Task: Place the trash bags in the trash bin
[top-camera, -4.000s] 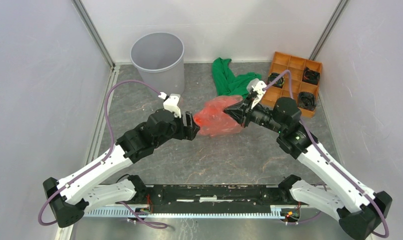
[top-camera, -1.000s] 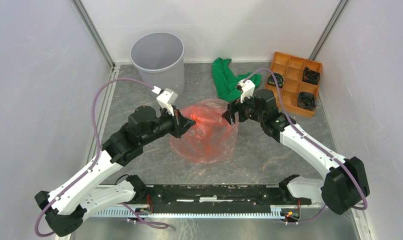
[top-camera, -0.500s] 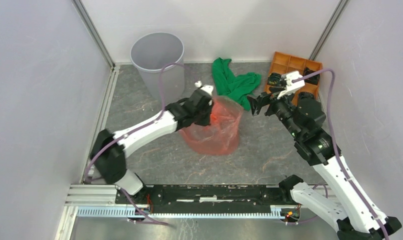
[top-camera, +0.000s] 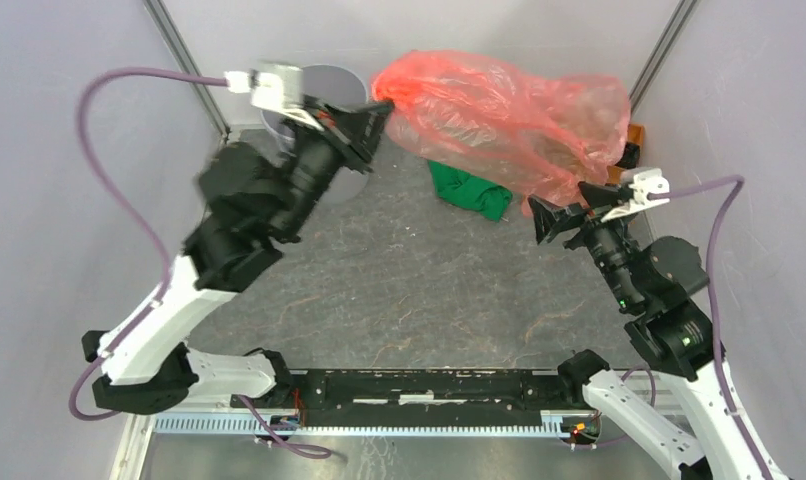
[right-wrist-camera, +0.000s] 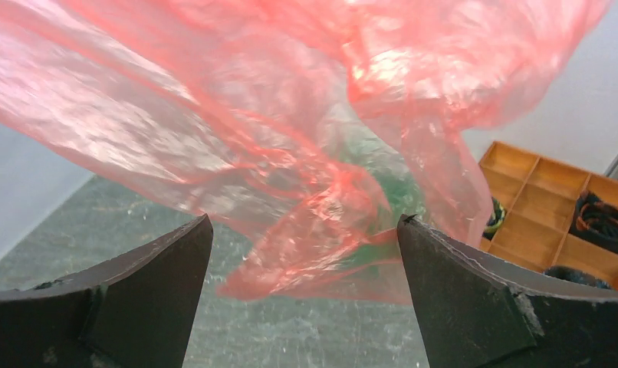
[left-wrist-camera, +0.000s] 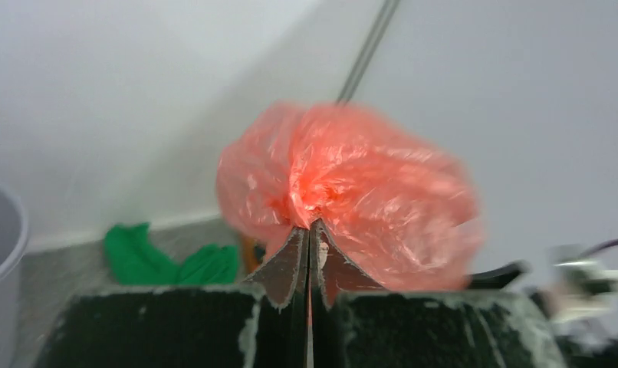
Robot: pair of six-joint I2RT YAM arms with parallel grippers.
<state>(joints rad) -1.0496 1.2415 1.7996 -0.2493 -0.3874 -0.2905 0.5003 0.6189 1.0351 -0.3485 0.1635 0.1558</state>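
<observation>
The red-orange trash bag (top-camera: 509, 115) is lifted high and billows out to the right above the table's back. My left gripper (top-camera: 377, 108) is shut on its bunched end, and in the left wrist view the film (left-wrist-camera: 352, 180) fans out from the pinched tips of that gripper (left-wrist-camera: 310, 226). The grey trash bin (top-camera: 334, 80) stands at the back left, mostly hidden behind my left arm; its rim (left-wrist-camera: 3, 245) shows at the left wrist view's edge. My right gripper (top-camera: 561, 203) is open just below the bag's loose end (right-wrist-camera: 290, 123), its jaws (right-wrist-camera: 304, 222) wide with nothing gripped.
A green cloth (top-camera: 469, 190) lies on the table under the bag. The orange compartment tray (right-wrist-camera: 547, 211) with black parts sits at the back right, largely covered by the bag in the top view. Walls stand close on both sides.
My left arm has swung up and back toward the bin, pulling the bag off the table into the air. My right gripper has moved slightly up and to the right, open and free of the bag.
</observation>
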